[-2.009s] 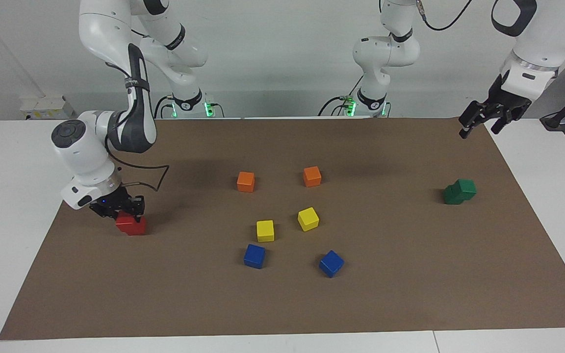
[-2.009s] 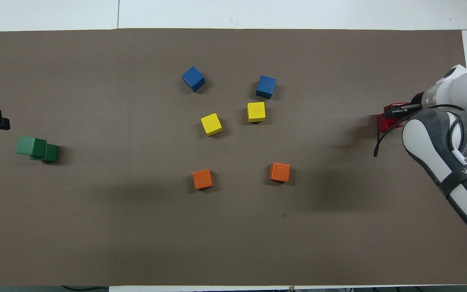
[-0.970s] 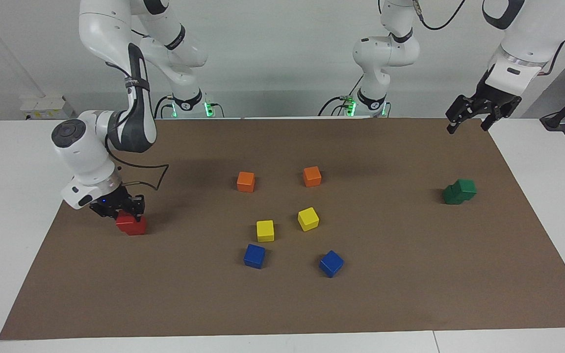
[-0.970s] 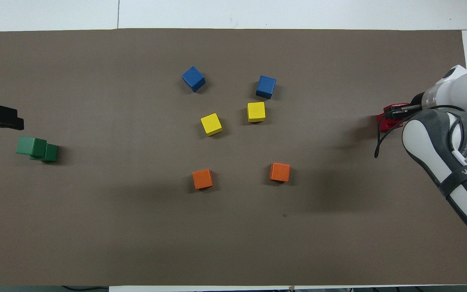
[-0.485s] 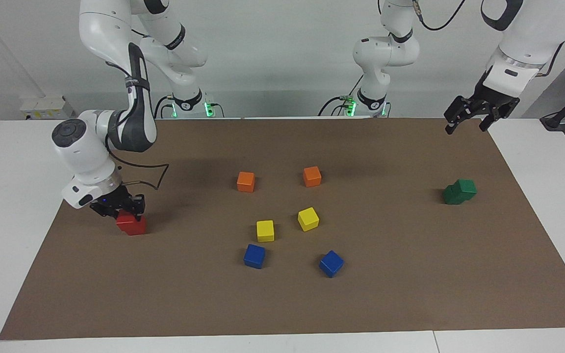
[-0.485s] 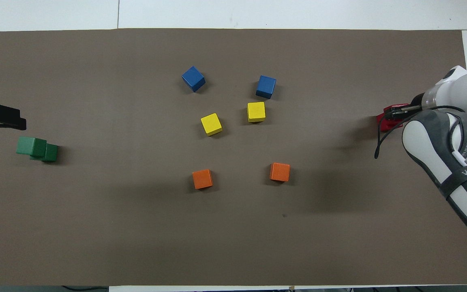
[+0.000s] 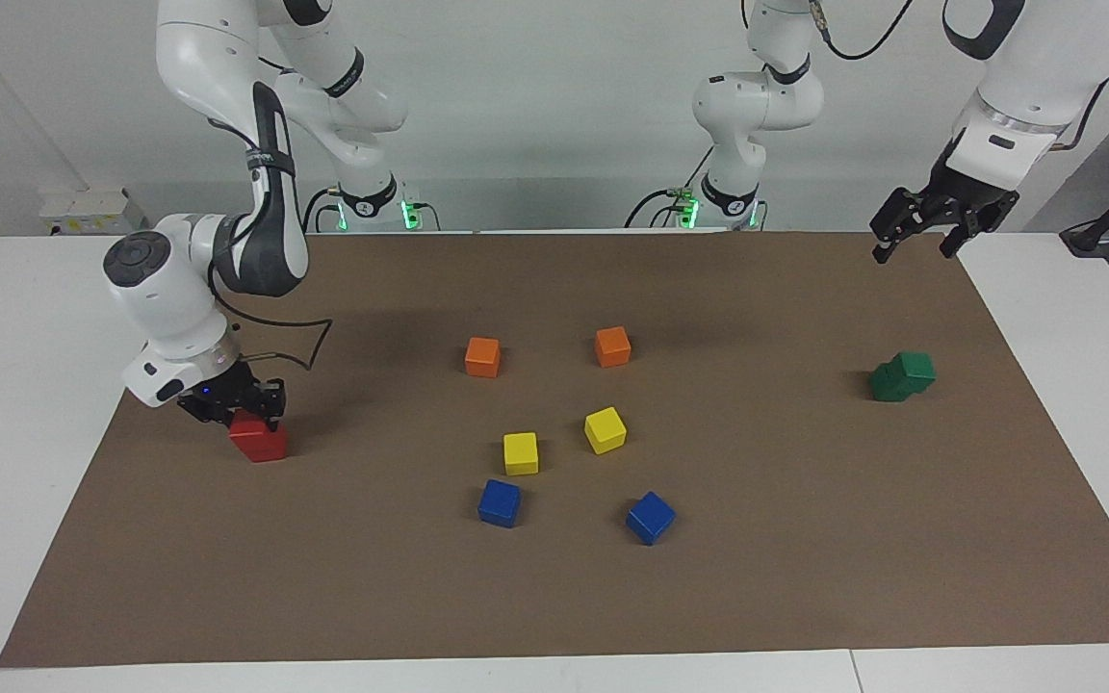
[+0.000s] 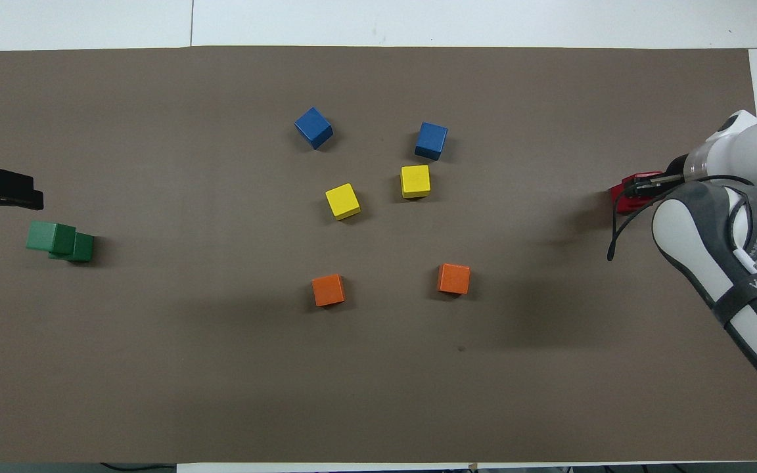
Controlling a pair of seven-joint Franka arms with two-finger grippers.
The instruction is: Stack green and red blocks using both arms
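Note:
Two green blocks (image 7: 901, 375) sit at the left arm's end of the mat, one on the other and offset; they also show in the overhead view (image 8: 56, 240). My left gripper (image 7: 913, 248) is open and empty, raised high over the mat edge near them, and shows in the overhead view (image 8: 23, 194). A red block (image 7: 261, 445) sits at the right arm's end, its edge visible from overhead (image 8: 620, 197). My right gripper (image 7: 245, 409) is low on its top, also seen from overhead (image 8: 641, 187). It hides any second red block.
On the brown mat (image 7: 805, 539), in the middle, stand two orange cubes (image 7: 482, 356) (image 7: 612, 346), two yellow cubes (image 7: 521, 452) (image 7: 605, 429) and two blue cubes (image 7: 500, 502) (image 7: 650, 517). White table surrounds the mat.
My left gripper has drifted slightly toward the green blocks. My right gripper has barely moved at the red block. The blocks have not moved.

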